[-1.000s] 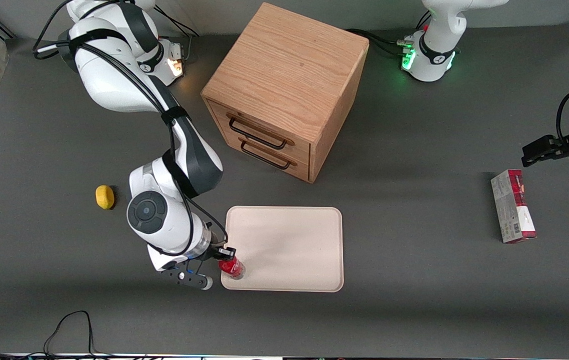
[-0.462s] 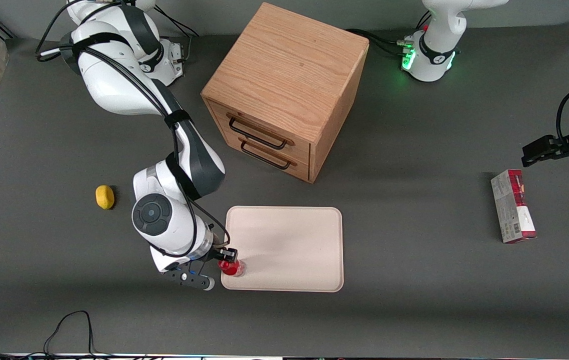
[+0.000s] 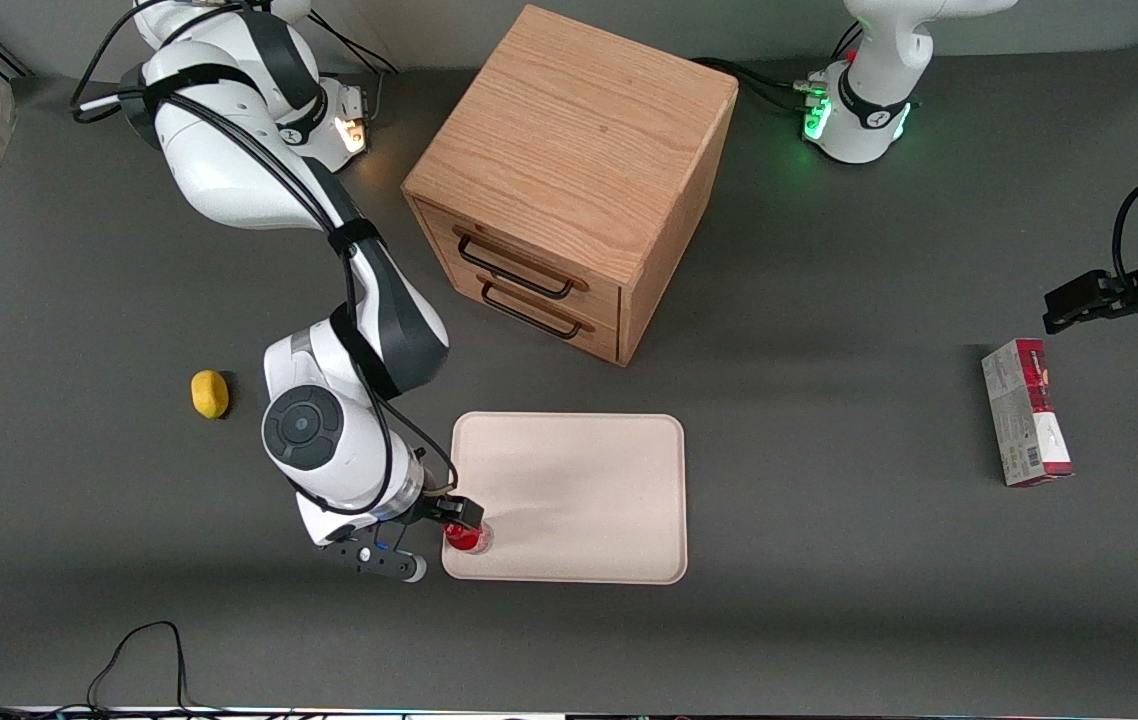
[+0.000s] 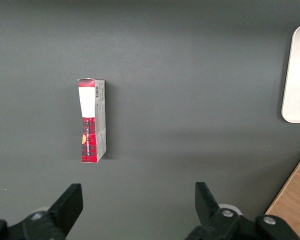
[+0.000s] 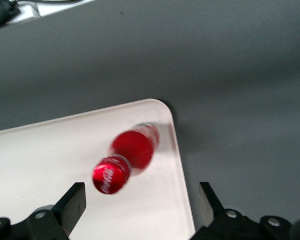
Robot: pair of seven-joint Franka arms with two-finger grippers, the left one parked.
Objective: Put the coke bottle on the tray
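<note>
The coke bottle (image 3: 467,538) stands on the tray (image 3: 579,500), in the corner nearest the front camera at the working arm's end, close to the raised rim. In the right wrist view the bottle (image 5: 127,159) appears blurred, its red cap toward the camera and its body leaning away toward the rounded tray corner (image 5: 162,107); whether it is fully upright cannot be determined. The gripper (image 3: 456,517) hovers directly above the bottle, and in the right wrist view the gripper (image 5: 140,202) has its two fingers spread wide, one on each side of the bottle with clear space between each finger and the red cap, so nothing is pinched. The rest of the tray surface is bare cream with a faint shadow across it. A wooden cabinet (image 3: 574,180) with two drawers and dark handles stands farther from the front camera than the tray. A small yellow object (image 3: 210,393), lemon-like in shape, lies on the grey table (image 3: 829,600) toward the working arm's end, well apart from the tray. A red-and-grey carton (image 3: 1026,411) lies flat toward the parked arm's end of the table; the left wrist view shows the same carton (image 4: 92,120) lying alone on the table, with an edge of the tray (image 4: 297,75) also visible.
</note>
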